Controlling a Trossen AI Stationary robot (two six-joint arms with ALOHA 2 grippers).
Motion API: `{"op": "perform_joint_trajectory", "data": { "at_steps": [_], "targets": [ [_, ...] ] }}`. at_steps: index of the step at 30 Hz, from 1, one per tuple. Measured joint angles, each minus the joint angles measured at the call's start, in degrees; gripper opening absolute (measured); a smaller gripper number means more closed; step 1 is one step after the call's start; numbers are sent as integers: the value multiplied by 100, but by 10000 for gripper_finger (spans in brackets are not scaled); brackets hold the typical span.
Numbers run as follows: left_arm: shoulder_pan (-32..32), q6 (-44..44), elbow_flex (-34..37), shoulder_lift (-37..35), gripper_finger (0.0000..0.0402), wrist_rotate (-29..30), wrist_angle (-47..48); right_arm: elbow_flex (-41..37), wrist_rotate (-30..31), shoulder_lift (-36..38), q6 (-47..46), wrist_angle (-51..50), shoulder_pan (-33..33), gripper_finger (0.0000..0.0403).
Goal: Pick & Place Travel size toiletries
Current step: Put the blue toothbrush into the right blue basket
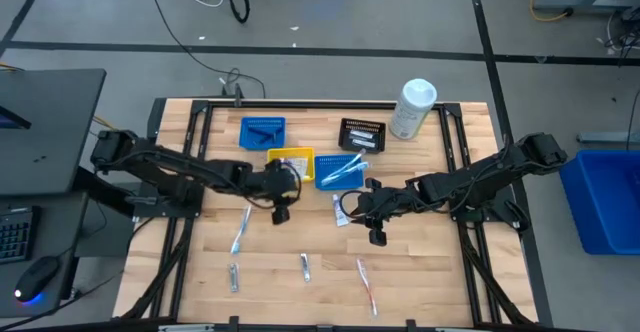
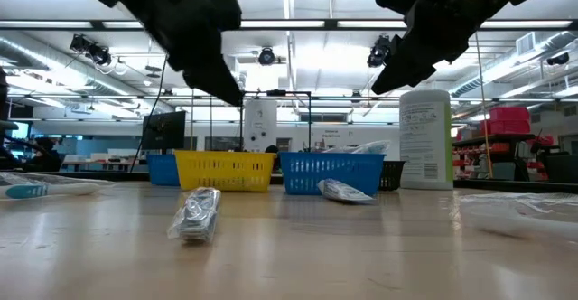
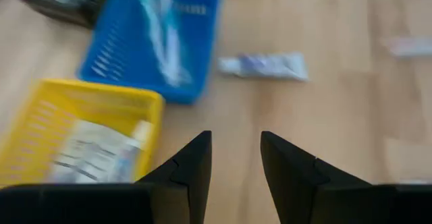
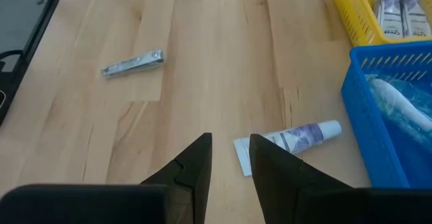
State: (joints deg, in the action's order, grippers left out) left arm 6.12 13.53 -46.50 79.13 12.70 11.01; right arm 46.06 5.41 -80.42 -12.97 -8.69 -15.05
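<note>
Two empty, slightly parted grippers hover mid-table; right gripper (image 1: 374, 210) looks next to descend on the mini tube (image 4: 289, 141) at its nine o'clock, while left gripper (image 1: 281, 198) moves.

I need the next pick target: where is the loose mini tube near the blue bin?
In the high view the mini tube lies on the table just in front of the blue bin, beside the right claw.

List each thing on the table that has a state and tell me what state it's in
Left gripper: open, empty, by the yellow bin.
Right gripper: open, empty, above the mini tube.
Mini tube: lying flat on the table.
Yellow bin: holds tubes.
Blue bin: holds toothbrushes.
White canister: upright.
</note>
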Motion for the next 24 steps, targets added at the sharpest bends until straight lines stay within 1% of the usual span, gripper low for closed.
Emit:
{"op": "perform_joint_trajectory", "data": {
  "at_steps": [4,7,10,14,19,22,24],
  "targets": [
    [413,651,0,0,150,86,801,0,0,0,0,-4,0,111],
    [677,1353,0,0,160,417,1703,0,0,0,47,-7,2,112],
    [877,2465,0,0,169,557,2609,0,2,0,81,-7,0,112],
    [1123,4054,0,0,177,399,3524,0,1,0,81,-7,0,111],
    [1438,5710,0,0,181,107,4081,0,1,0,79,-7,0,112],
    [1561,6815,0,0,181,157,4101,0,2,1,148,-7,2,111],
    [1628,7205,0,20,181,158,4041,0,0,0,170,-7,0,111]
  ]
}}
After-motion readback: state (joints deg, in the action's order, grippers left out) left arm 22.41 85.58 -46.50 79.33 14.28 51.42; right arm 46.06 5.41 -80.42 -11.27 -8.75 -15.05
